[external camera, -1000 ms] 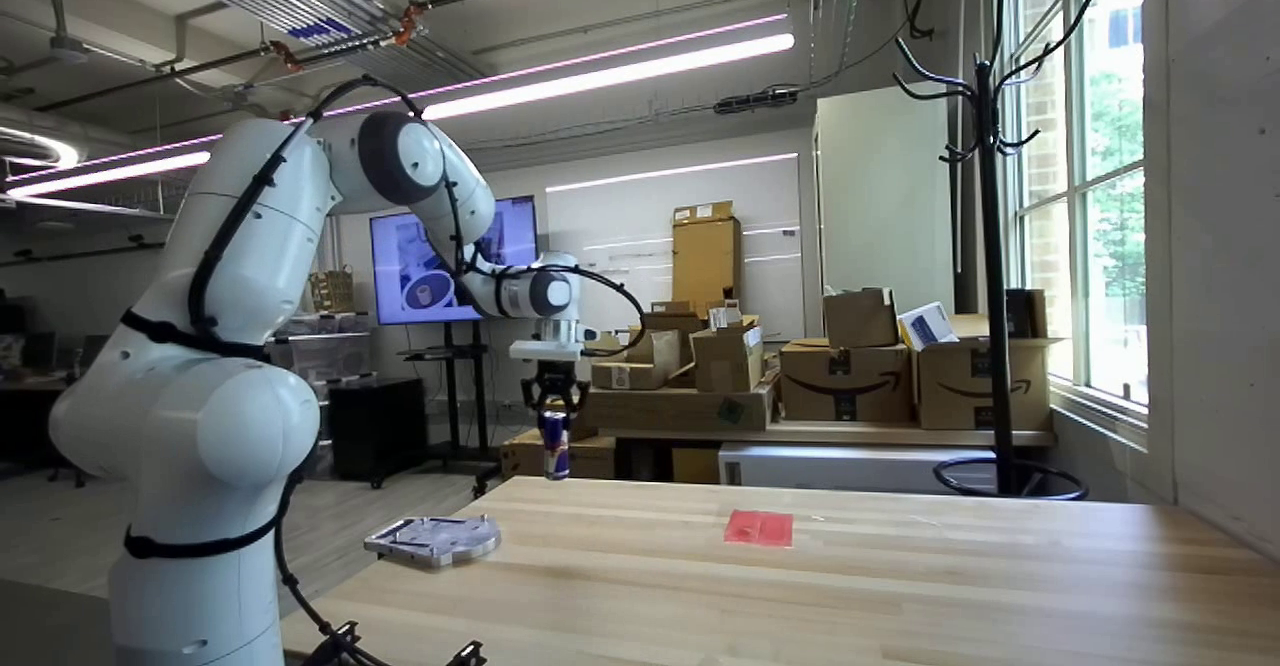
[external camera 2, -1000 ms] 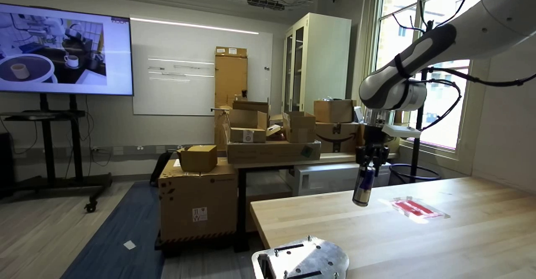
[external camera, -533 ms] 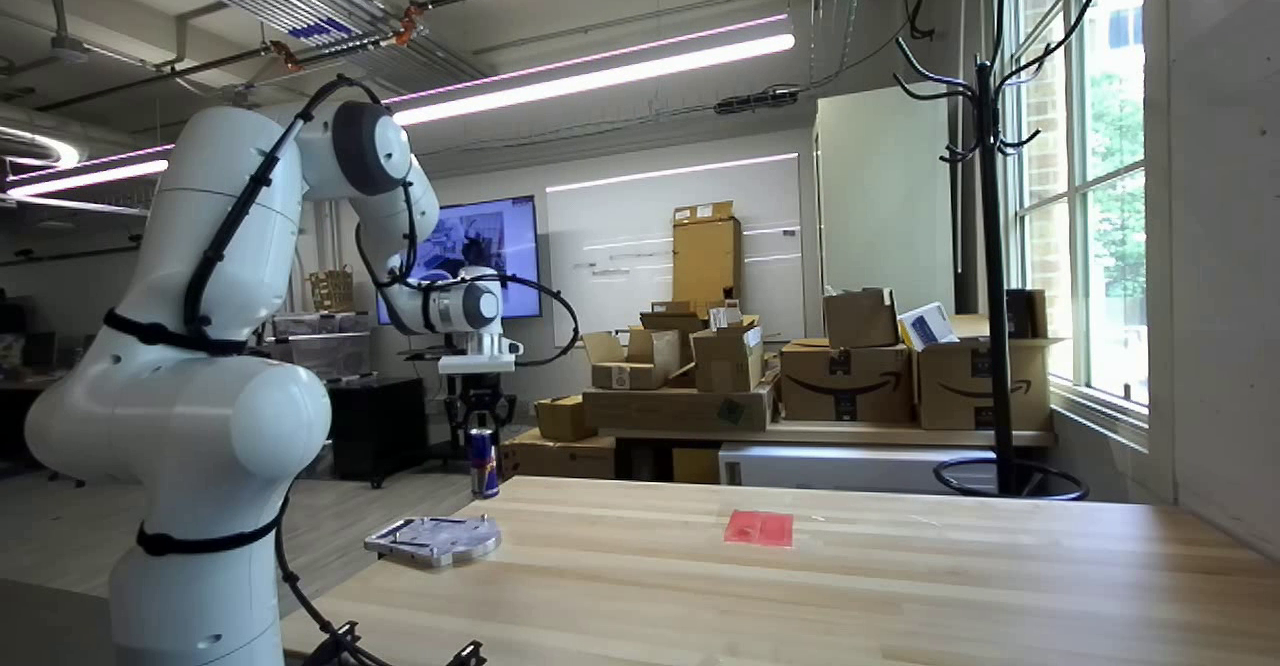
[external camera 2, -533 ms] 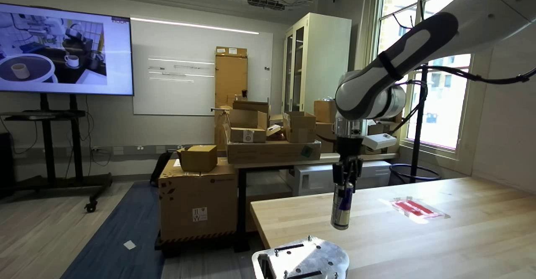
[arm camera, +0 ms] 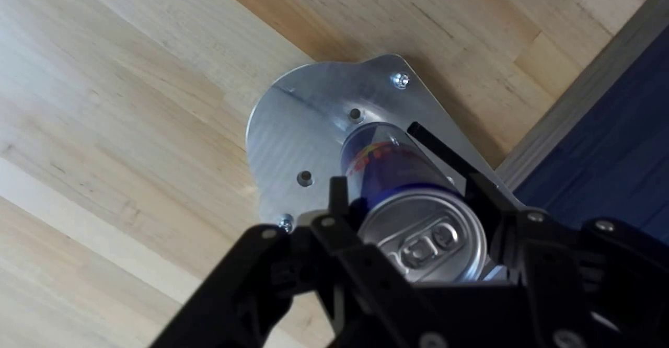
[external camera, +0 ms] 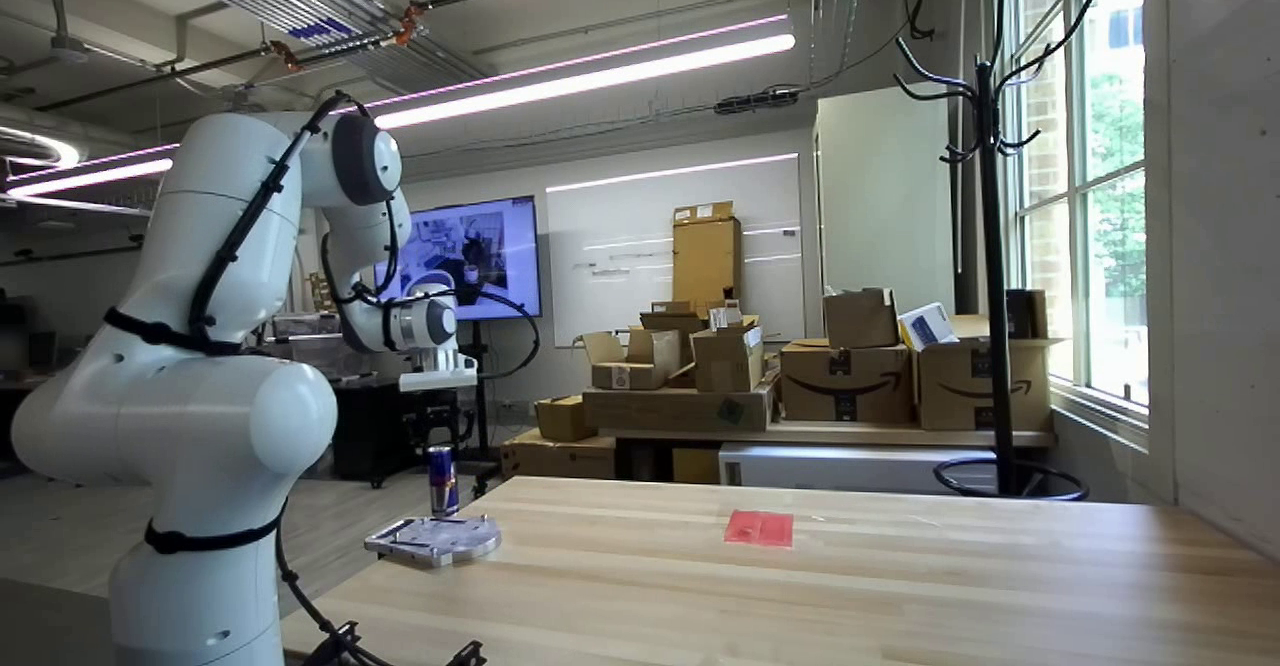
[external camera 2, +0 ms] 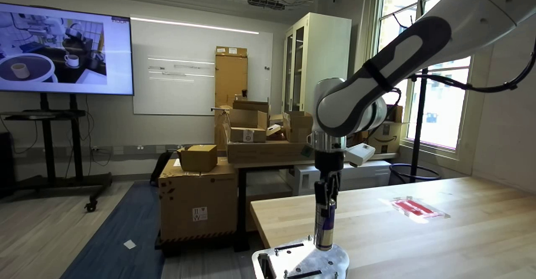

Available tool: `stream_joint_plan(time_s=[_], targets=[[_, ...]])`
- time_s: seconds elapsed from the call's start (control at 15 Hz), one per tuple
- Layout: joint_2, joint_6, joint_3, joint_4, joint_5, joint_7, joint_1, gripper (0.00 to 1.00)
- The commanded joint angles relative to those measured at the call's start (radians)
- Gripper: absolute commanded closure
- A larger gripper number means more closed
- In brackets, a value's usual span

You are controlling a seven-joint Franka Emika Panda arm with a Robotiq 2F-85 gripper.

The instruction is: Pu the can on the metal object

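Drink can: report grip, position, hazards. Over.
Gripper closed on drink can. Can over slotted metal plate, contact unclear. Screws protrude from plate, possible snag.

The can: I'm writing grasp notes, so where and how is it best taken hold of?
I would grip the can high on its side wall, coming from above. It is a slim cylinder, close to upright, so the gripper can clasp opposite sides, as it does in the wrist view, leaving the base free for setting on the metal object.
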Motion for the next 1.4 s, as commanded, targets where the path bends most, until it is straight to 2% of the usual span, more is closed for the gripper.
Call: stream_joint_plan(time_s=[0.0, 0.73, 0.8, 1.0, 1.07, 1.33], targets=[[0.038, 0.03, 0.02, 0.019, -0.016, 0.015, 0.004, 0.67], [0.166, 0.08, 0.024, 0.108, -0.004, 0.004, -0.004, 0.65], [0.169, 0.077, 0.024, 0.114, -0.001, 0.004, -0.005, 0.2], [0.163, 0.071, 0.018, 0.111, -0.009, 0.011, -0.004, 0.03], [0.154, 0.067, 0.019, 0.103, -0.007, 0.011, -0.006, 0.0], [0.082, 0.057, 0.028, 0.048, 0.007, 0.013, -0.011, 0.0]])
